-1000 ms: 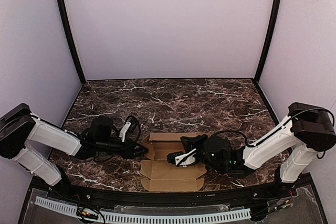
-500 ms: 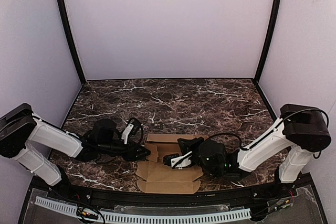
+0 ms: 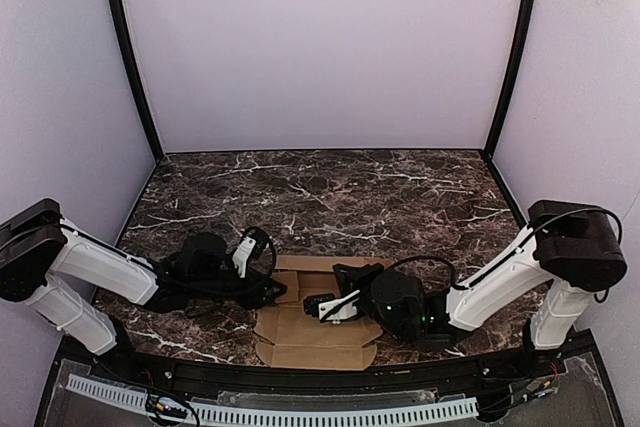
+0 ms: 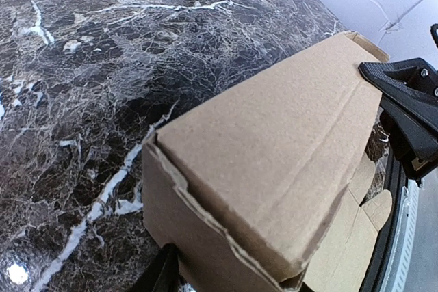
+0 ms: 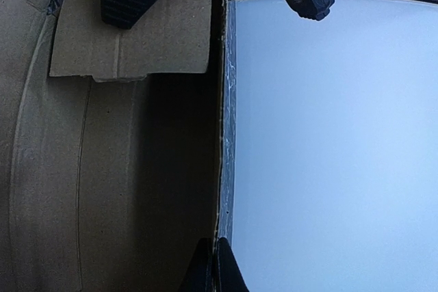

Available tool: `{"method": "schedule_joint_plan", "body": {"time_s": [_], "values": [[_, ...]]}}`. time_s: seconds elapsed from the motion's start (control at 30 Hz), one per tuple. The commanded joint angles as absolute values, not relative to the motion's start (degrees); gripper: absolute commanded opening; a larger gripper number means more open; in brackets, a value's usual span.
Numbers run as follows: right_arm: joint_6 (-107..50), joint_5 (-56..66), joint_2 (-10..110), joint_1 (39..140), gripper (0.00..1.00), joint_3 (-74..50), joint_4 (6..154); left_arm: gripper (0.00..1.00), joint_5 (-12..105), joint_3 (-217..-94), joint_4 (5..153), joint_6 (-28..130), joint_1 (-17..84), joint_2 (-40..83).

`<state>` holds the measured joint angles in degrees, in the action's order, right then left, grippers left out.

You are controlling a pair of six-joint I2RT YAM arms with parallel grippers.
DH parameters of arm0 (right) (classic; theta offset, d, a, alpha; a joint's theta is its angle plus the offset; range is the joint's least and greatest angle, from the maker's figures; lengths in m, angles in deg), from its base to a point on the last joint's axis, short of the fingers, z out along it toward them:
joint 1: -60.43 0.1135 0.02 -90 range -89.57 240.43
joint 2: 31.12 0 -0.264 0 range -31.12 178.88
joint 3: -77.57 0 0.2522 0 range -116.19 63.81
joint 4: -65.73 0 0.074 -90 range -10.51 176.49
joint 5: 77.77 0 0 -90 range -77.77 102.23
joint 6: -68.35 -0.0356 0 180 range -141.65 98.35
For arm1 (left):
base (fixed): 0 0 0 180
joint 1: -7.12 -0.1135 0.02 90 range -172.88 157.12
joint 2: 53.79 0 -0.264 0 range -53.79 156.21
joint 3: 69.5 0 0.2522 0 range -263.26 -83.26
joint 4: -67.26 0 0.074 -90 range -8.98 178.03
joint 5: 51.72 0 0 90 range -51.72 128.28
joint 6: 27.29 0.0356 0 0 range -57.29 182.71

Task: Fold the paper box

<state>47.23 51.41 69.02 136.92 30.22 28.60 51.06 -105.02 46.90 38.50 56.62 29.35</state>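
The paper box [image 3: 312,335] lies near the table's front edge between my two arms, a brown cardboard blank with its far part raised into walls and a flat tabbed panel toward the front. My left gripper [image 3: 274,292] is part open around its left end. In the left wrist view that folded end [image 4: 274,141] sits between the jaws of the left gripper [image 4: 233,282], with one finger [image 4: 163,273] showing beside it. My right gripper [image 3: 336,303] reaches in from the right. In the right wrist view, the right gripper [image 5: 217,268] pinches the thin upright wall [image 5: 220,135], inside the box [image 5: 102,169].
The dark marble table [image 3: 350,197] runs back to pale walls with black corner posts [image 3: 130,57]. A perforated white rail [image 3: 300,413] lines the near edge. The right gripper's black body [image 4: 404,107] shows in the left wrist view.
The right gripper and the box have shifted a little to the left. Both jaw openings stay the same.
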Motion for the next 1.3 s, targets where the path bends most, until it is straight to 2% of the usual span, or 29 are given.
{"method": "schedule_joint_plan", "body": {"time_s": [0.0, 0.27, 0.77, 0.9, 0.93, 1.0, 1.07, 1.27], "values": [[45.2, 53.2, 70.5, 138.2, 0.00, 28.6, 28.7, 0.41, 43.4, -106.1, 47.9, 38.0, 58.5, 27.4], [41.6, 55.3, 70.9, 139.0, 0.00, 26.4, 32.4, 0.40, 35.6, -107.4, 47.5, 37.9, 61.1, 28.6], [30.2, 58.2, 70.4, 139.7, 0.00, 18.4, 47.2, 0.16, 32.6, -111.0, 49.3, 38.0, 63.7, 31.3], [26.9, 58.2, 69.7, 139.8, 0.00, 16.7, 51.1, 0.06, 32.3, -111.7, 49.8, 38.7, 63.9, 31.4], [25.8, 57.7, 69.2, 139.9, 0.02, 16.4, 52.0, 0.04, 32.3, -111.9, 50.0, 38.8, 63.9, 31.4], [23.0, 56.4, 68.1, 139.9, 0.12, 15.6, 55.2, 0.01, 32.3, -112.3, 50.3, 39.1, 63.8, 31.3], [20.1, 54.3, 66.5, 139.9, 0.17, 15.3, 57.4, 0.01, 31.9, -112.6, 50.8, 39.5, 63.8, 31.2], [12.0, 45.7, 58.8, 139.9, 0.44, 15.4, 62.7, 0.00, 31.3, -113.3, 51.7, 41.2, 63.9, 31.1]]}}
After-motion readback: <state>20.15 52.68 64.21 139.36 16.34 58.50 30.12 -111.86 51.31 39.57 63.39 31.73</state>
